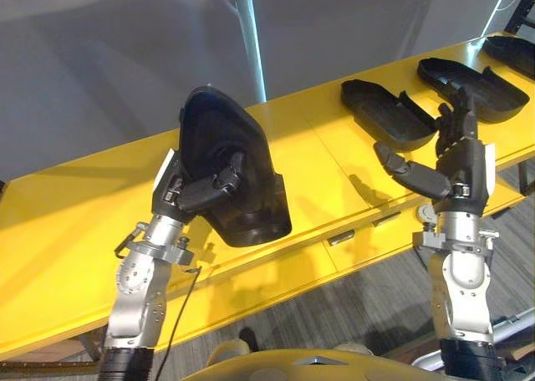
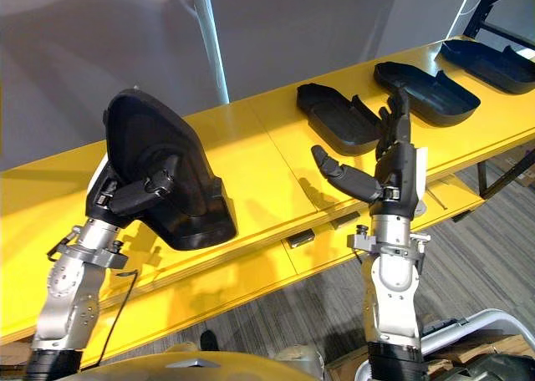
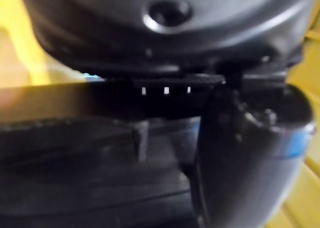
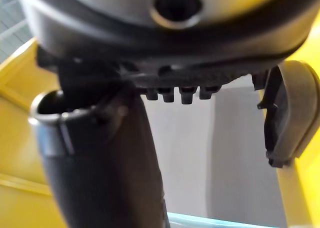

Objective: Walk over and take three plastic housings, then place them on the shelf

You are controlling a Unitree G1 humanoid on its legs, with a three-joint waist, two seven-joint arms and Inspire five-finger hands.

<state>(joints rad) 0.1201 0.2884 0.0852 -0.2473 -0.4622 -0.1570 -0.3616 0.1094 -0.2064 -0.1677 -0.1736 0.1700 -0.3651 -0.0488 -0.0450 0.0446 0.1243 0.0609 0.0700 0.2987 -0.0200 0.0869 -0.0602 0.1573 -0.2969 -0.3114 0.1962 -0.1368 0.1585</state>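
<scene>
Black plastic housing (image 1: 230, 160) stood tilted above the yellow surface (image 1: 84, 222), clasped by the left robot hand (image 1: 196, 193); the right robot hand (image 1: 460, 168) hovered open-fingered over that surface, where a second housing (image 1: 389, 114) lay.

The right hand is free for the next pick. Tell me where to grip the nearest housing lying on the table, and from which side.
Probably its raised rim on the robot-facing side. The nearest housing lies flat, hollow side up, so the open right hand could come from the front of the table, thumb into the hollow, fingers outside the wall.
</scene>
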